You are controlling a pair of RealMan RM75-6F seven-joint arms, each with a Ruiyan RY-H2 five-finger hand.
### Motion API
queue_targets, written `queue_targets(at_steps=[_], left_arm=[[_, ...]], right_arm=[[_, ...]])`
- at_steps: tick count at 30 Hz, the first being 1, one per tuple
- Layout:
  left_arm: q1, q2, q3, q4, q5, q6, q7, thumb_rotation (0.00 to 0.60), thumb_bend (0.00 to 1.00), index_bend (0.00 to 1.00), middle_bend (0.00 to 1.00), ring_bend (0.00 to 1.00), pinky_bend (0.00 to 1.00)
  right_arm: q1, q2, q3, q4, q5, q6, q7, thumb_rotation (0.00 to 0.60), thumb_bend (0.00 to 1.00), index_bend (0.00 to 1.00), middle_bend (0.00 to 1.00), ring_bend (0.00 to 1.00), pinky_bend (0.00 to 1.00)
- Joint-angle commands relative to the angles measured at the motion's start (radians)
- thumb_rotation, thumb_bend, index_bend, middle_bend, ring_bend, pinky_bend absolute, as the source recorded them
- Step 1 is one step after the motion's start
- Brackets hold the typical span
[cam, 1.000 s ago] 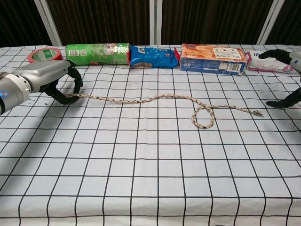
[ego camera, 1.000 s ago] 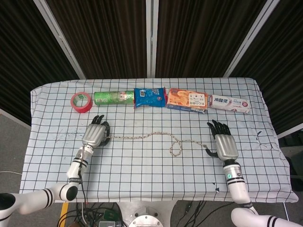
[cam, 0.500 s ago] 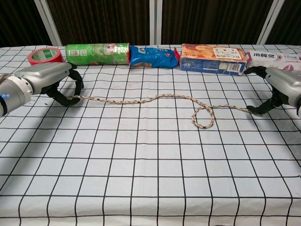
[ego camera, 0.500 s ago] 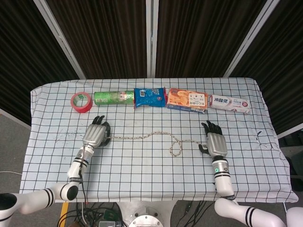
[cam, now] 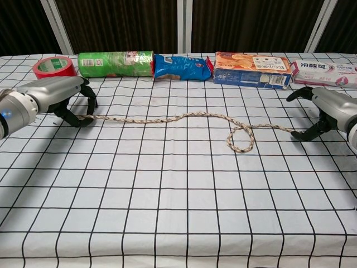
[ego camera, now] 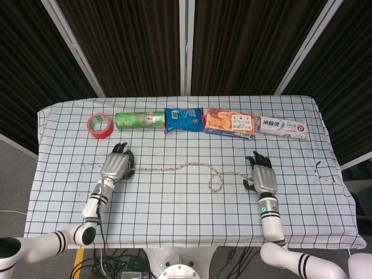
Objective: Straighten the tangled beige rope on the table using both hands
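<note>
The beige rope [cam: 167, 118] lies across the table's middle, wavy, with a small loop [cam: 241, 139] toward its right end; in the head view the rope [ego camera: 174, 168] runs the same way. My left hand [cam: 53, 96] rests palm down at the rope's left end, and its curled fingers [cam: 83, 118] pinch that end against the cloth. It also shows in the head view as the left hand [ego camera: 117, 165]. My right hand [cam: 330, 109] stands at the rope's right end with its fingers spread, the thumb tip touching the end. The head view shows this right hand [ego camera: 264, 177] too.
Along the back of the checked tablecloth [ego camera: 174, 215] lie a red tape roll [cam: 51, 66], a green can [cam: 116, 63], a blue snack bag [cam: 181, 66], an orange box [cam: 254, 70] and a toothpaste box [cam: 324, 72].
My right hand has come down and left to the table until its thumb reaches the rope's right end. The left hand has stayed at the left end, and the rope's shape is unchanged.
</note>
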Motion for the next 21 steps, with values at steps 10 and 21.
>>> queue_targets(at_steps=[10,21], left_arm=[[-0.006,-0.006,-0.003,0.023,-0.001,-0.019,-0.014,0.600,0.36,0.61,0.30,0.00,0.02],[-0.007,-0.009,0.000,0.032,-0.003,-0.030,-0.018,0.600,0.36,0.61,0.30,0.00,0.02]], right_arm=[[0.041,0.026,0.020,-0.062,0.125,-0.004,-0.087,0.600,0.27,0.38,0.00,0.00,0.00],[0.081,0.010,0.035,-0.043,0.208,-0.012,-0.119,0.600,0.27,0.44,0.00,0.00,0.00]])
